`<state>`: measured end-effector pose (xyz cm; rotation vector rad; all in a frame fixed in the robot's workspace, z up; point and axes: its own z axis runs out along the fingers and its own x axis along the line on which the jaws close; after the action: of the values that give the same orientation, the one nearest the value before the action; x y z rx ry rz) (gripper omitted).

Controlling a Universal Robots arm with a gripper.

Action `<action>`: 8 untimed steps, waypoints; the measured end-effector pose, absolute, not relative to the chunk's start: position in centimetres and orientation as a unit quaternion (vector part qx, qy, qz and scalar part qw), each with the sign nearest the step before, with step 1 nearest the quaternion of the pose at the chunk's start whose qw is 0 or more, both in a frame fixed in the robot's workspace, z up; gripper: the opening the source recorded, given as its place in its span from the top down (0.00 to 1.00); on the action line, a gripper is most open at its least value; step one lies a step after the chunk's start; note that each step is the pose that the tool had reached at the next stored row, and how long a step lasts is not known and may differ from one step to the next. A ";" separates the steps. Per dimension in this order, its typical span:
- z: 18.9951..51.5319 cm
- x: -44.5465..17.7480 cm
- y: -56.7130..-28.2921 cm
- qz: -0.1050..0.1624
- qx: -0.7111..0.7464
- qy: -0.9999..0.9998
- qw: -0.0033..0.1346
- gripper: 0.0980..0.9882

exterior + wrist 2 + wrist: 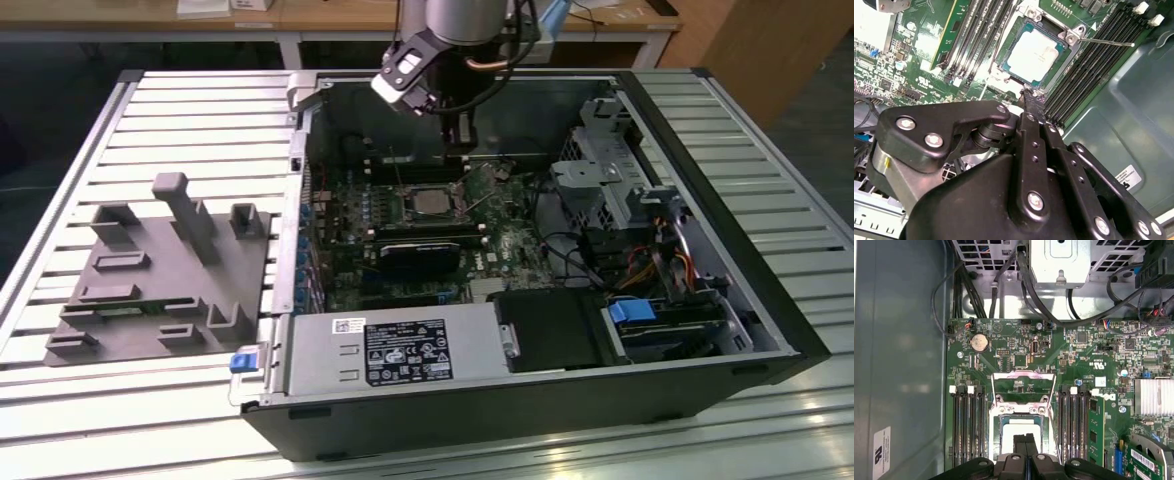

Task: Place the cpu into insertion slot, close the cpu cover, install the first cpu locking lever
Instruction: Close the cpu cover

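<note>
The hand, fingers pressed together on nothing, hangs just over the socket's near edge, which I'd guess is because the chip is already in. The cpu lies seated there, square and dull silver. Beyond it the cpu cover, a thin windowed frame, stands swung open.

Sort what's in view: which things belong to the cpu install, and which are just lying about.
For the job:
cpu, sitting in its socket
cpu cover, raised open
locking lever, sticking out sideways
gripper, fingers shut, close by the socket

Just lying about:
grey fixture block beside the case
power supply
memory slots
coin battery
</note>
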<state>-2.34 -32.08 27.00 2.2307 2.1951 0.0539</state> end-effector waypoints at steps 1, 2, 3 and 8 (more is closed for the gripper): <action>27.0 -2.3 -32.1 0.017 0.713 0.701 0.006 1.00; 27.0 -2.3 -32.1 0.017 0.713 0.701 0.006 1.00; 27.0 -2.2 -32.1 0.017 0.713 0.701 0.006 1.00; 27.0 -2.1 -32.1 0.017 0.713 0.701 0.006 1.00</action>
<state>-2.08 -32.08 27.00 2.2307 2.1950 0.0539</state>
